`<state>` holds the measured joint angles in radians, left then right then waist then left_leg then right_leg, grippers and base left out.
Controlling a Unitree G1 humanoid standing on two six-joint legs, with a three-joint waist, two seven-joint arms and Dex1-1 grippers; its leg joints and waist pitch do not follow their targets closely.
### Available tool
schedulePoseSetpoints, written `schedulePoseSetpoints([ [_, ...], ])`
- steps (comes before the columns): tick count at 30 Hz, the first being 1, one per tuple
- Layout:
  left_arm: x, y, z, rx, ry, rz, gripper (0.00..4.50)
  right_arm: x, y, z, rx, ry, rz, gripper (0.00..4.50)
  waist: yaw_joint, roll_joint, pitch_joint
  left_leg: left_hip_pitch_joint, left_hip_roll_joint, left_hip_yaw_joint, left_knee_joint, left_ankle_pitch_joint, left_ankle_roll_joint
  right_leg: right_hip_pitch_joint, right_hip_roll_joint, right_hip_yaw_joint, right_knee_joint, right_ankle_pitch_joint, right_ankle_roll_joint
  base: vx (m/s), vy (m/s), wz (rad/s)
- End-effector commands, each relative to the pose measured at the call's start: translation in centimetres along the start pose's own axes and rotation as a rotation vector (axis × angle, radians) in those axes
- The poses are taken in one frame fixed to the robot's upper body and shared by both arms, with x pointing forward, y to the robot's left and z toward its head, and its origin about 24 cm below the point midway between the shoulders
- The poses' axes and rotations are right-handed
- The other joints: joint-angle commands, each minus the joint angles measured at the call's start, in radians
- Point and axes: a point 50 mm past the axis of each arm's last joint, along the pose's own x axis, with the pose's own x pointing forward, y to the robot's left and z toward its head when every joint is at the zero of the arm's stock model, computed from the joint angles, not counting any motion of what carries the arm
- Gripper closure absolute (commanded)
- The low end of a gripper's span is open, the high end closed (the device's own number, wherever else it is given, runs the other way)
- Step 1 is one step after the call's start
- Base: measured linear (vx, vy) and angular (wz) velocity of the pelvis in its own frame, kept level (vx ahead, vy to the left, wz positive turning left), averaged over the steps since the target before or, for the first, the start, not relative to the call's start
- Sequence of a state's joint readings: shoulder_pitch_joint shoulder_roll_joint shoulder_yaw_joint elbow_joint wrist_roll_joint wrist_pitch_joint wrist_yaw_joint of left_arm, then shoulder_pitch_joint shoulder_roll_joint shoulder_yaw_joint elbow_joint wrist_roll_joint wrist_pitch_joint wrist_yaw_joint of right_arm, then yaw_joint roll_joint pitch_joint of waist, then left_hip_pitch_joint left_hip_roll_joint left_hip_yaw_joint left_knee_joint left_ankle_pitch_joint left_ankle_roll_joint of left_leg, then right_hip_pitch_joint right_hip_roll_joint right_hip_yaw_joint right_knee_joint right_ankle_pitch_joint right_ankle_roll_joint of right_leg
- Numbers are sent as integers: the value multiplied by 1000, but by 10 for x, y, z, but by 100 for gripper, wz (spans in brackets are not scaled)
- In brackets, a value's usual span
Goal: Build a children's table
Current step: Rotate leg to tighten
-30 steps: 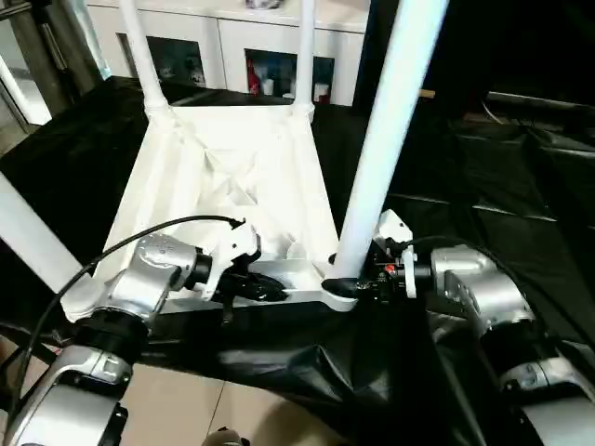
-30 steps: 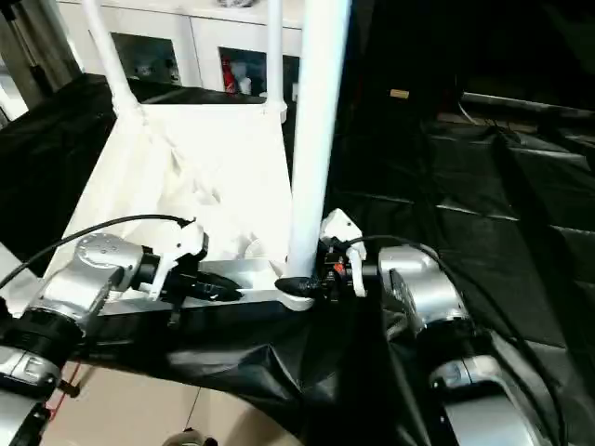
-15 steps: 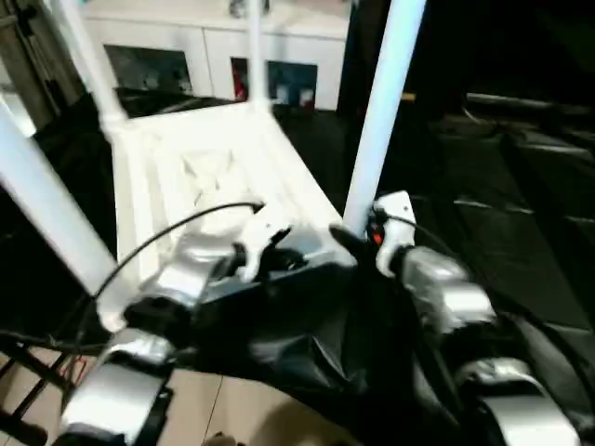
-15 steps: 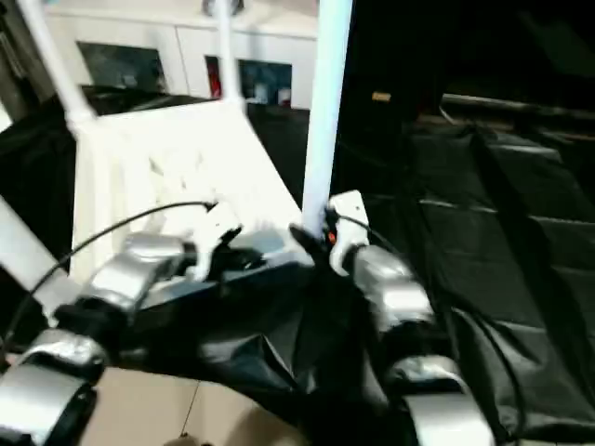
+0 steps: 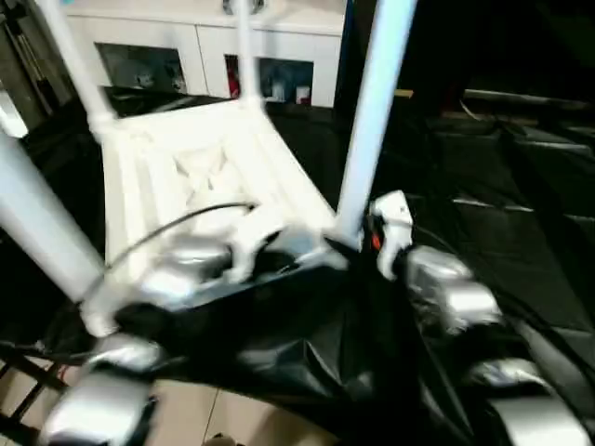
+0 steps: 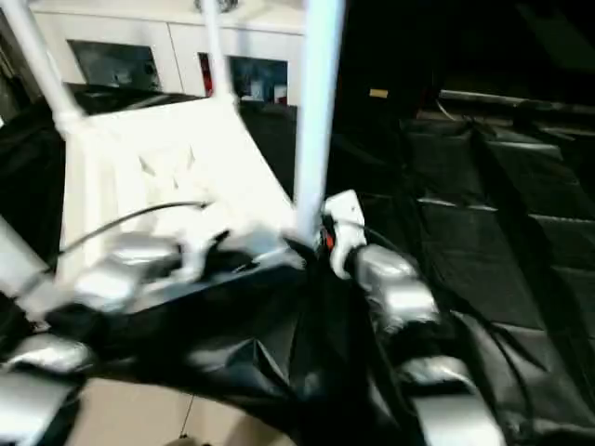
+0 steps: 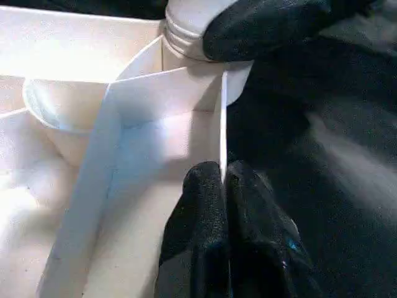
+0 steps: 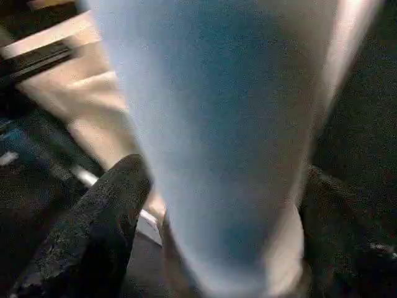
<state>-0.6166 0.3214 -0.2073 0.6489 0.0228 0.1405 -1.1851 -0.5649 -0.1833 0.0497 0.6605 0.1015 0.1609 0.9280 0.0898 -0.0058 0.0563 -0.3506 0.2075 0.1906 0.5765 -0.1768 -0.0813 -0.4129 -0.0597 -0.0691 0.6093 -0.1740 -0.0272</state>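
Note:
The white children's table (image 5: 195, 167) lies upside down on black cloth, ribbed underside up, with its legs pointing upward. My left gripper (image 7: 223, 180) is shut on the thin near rim wall of the table, one finger (image 7: 198, 211) on each side. Close by is the near right leg (image 5: 372, 111), standing in its corner socket. My right gripper (image 8: 223, 174) sits at that leg's base. Its fingers (image 8: 93, 230) stand open on either side of the leg, close against it. The other gripper's black finger (image 7: 267, 25) lies by the leg's ribbed base.
Three more legs rise from the table: near left (image 5: 37, 218), far left (image 5: 70, 56) and far right (image 5: 246, 46). A white cabinet with glass doors (image 5: 186, 60) stands behind. Black cloth (image 5: 483, 186) covers the surface to the right. Pale floor (image 5: 232, 418) shows below the near edge.
The whole picture has shifted and blurred, so the camera moved. My left gripper keeps its pinch on the rim. My right gripper stays at the base of the near right leg.

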Motion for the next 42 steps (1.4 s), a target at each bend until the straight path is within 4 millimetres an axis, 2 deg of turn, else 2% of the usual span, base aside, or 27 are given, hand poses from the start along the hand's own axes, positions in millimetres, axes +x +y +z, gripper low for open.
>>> schedulePoseSetpoints([
  [1,12,-15,21,111,-82,-161,450,13,24,7,-48,7,235,82,5,-4,-71,-1,28,-9,-55,-168,64,60,-77,51,-73,-213,-192,0,0,0],
  [2,10,-15,21,113,-81,-167,450,11,24,7,-51,10,242,82,10,0,-71,3,32,-8,-54,-163,68,54,-76,51,-69,-172,-206,0,0,0],
  [3,5,-15,18,113,-75,-183,450,5,22,6,-64,30,277,82,8,0,-70,-1,32,-9,-55,-158,68,57,-75,50,-65,-152,-213,0,0,0],
  [4,2,-15,18,111,-73,-186,450,2,22,6,-69,40,292,82,10,0,-75,-1,31,-7,-51,-138,75,58,-74,49,-57,-94,-231,0,0,0],
  [6,-3,-16,15,114,-62,-204,450,-6,21,4,-82,71,330,82,12,-1,-75,-3,31,-8,-50,-133,79,59,-75,49,-54,-80,-240,0,0,0],
  [8,-9,-17,12,115,-49,-227,450,-13,20,2,-89,106,368,82,15,4,-73,-2,32,-7,-49,-147,77,56,-78,49,-58,-101,-241,0,0,0],
  [11,-14,-18,10,116,-40,-253,450,-20,19,1,-92,133,406,105,16,0,-71,-4,31,-7,-49,-160,71,58,-78,50,-60,-125,-232,0,0,0],
  [12,-16,-20,9,113,-37,-268,450,-21,19,2,-91,133,411,114,19,3,-69,1,32,-7,-51,-180,64,53,-78,50,-67,-173,-221,0,0,0],
  [15,-17,-22,7,104,-32,-294,450,-22,21,3,-80,131,430,145,22,3,-67,3,33,-7,-52,-200,49,51,-79,51,-71,-213,-212,0,0,0],
  [19,-18,-24,6,98,-28,-306,450,-21,24,2,-69,135,455,158,21,3,-69,2,32,-8,-52,-195,40,52,-76,51,-68,-202,-208,0,0,0],
  [21,-18,-25,5,95,-26,-308,450,-20,29,-1,-55,143,486,177,23,1,-70,-1,31,-9,-52,-184,42,56,-77,51,-66,-191,-207,0,0,0],
  [22,-18,-25,5,94,-27,-303,450,-20,31,-2,-50,145,492,177,23,0,-73,-3,32,-9,-50,-163,47,57,-77,51,-61,-157,-211,0,0,0],
  [26,-15,-22,7,92,-41,-251,450,-18,33,-5,-48,140,476,182,24,1,-72,-3,30,-8,-48,-162,51,55,-77,50,-62,-157,-215,0,0,0],
  [28,-8,-15,10,69,-65,-151,450,-10,32,-9,-36,110,380,183,25,1,-69,1,31,-7,-49,-178,43,51,-78,51,-68,-186,-208,0,0,0],
  [29,-4,-12,13,54,-77,-104,450,-5,31,-10,-25,94,324,183,21,-2,-68,-1,30,-8,-51,-188,36,52,-78,51,-70,-210,-202,0,0,0],
  [30,-1,-10,14,45,-84,-77,450,-3,30,-10,-16,84,290,183,17,-2,-64,1,26,-10,-53,-210,24,51,-80,49,-78,-275,-186,0,0,0],
  [32,5,-7,19,17,-111,-27,450,6,27,-12,18,66,172,183,14,-1,-61,7,25,-12,-56,-237,12,48,-83,50,-88,-360,-162,0,0,0],
  [33,9,-5,22,12,-119,0,450,10,25,-13,36,55,115,184,10,-4,-59,5,24,-13,-56,-246,8,49,-82,50,-90,-382,-154,0,0,0],
  [34,15,-2,27,-5,-131,49,450,17,23,-13,75,38,27,185,-1,-3,-55,7,21,-16,-60,-270,-3,48,-85,48,-98,-456,-129,0,0,0],
  [35,16,-2,28,-7,-133,58,450,19,22,-14,83,34,14,185,-1,-3,-55,7,21,-16,-60,-270,-3,48,-85,48,-98,-456,-129,0,0,0],
  [36,27,3,36,-37,-147,144,450,32,22,-14,164,7,-96,189,-9,-1,-55,17,16,-18,-56,-290,-6,43,-86,46,-110,-538,-104,0,0,0],
  [39,34,5,41,-52,-149,188,450,41,25,-13,204,-9,-149,190,-11,-4,-56,16,15,-18,-56,-276,4,42,-84,44,-116,-548,-86,0,0,0],
  [41,42,7,47,-65,-162,235,450,54,31,-10,213,-15,-198,190,-12,1,-57,13,15,-19,-59,-270,10,42,-80,44,-114,-514,-89,0,0,0],
  [42,45,6,50,-64,-170,243,450,60,34,-8,200,-18,-211,190,-13,0,-59,13,15,-19,-59,-270,8,44,-79,44,-111,-495,-95,0,0,0],
])
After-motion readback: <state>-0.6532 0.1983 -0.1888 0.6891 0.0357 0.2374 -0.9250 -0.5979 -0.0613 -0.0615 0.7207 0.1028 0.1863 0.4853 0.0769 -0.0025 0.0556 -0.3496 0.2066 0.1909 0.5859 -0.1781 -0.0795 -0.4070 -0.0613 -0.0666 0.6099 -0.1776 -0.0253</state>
